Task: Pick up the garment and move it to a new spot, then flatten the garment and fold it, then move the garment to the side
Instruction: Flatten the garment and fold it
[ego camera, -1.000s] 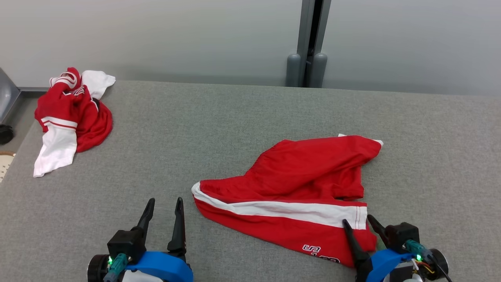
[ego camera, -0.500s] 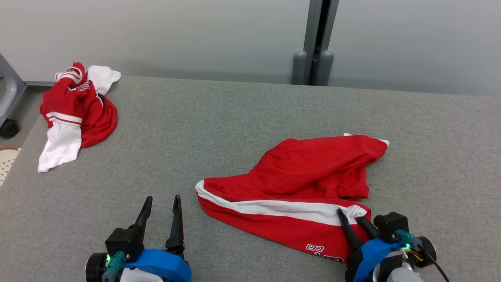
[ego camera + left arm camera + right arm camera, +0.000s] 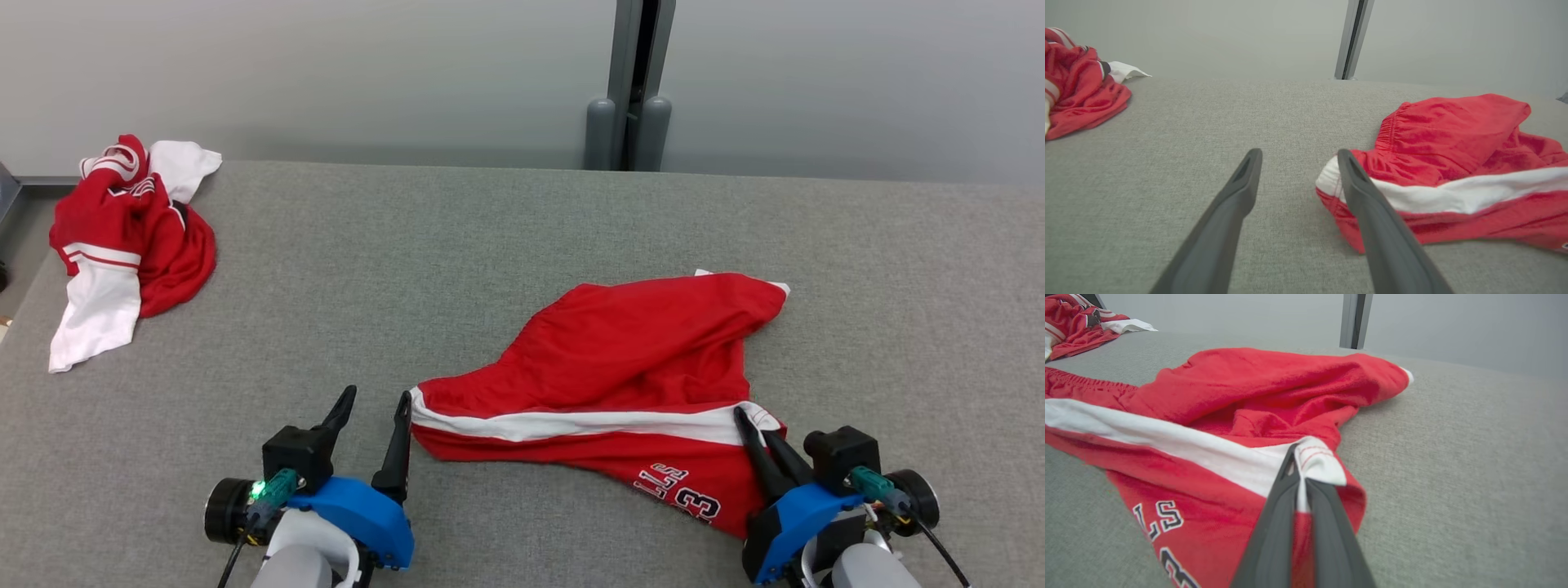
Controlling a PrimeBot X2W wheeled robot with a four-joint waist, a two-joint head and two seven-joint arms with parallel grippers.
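Note:
The garment (image 3: 637, 367) is a pair of red shorts with a white side stripe and dark-edged lettering, lying crumpled on the grey table, right of centre. My right gripper (image 3: 755, 426) is shut on the garment's white-striped hem corner (image 3: 1314, 461) at its near right end. My left gripper (image 3: 377, 400) stands open at the garment's near left end, its right finger (image 3: 1367, 196) touching the white waistband corner (image 3: 1329, 183), with bare table between the fingers.
A second red and white garment (image 3: 122, 237) lies bunched at the table's far left corner. The grey table (image 3: 457, 245) ends at a pale wall with a grey post (image 3: 629, 82) behind it.
My right gripper has shut on the garment's hem corner and lifted that end slightly. My left gripper has moved right, up to the garment's left end. The camera has shifted a little.

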